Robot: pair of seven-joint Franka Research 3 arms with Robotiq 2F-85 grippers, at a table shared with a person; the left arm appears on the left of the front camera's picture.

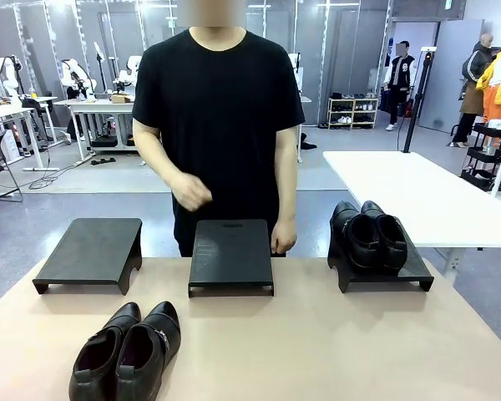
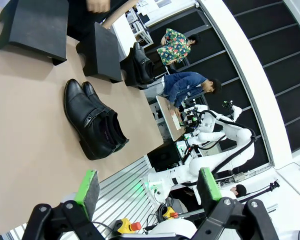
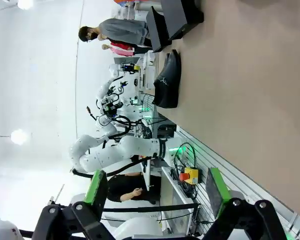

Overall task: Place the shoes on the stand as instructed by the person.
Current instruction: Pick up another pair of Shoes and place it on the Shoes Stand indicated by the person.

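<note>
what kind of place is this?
Probably a robotics lab or test hall: emergency stop button on the rig, white work tables across an open floor, shoes staged by black stands.

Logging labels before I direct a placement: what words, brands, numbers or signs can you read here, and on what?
No text reads clearly in any view.
On the middle stand: a faint mark near its far edge, too small to read.
On the shoes on the table and the shoes on the right stand: no legible brand or number.

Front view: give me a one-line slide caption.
Person behind three black stands; one pair of black dress shoes on the right stand, the other pair on the table.
</note>
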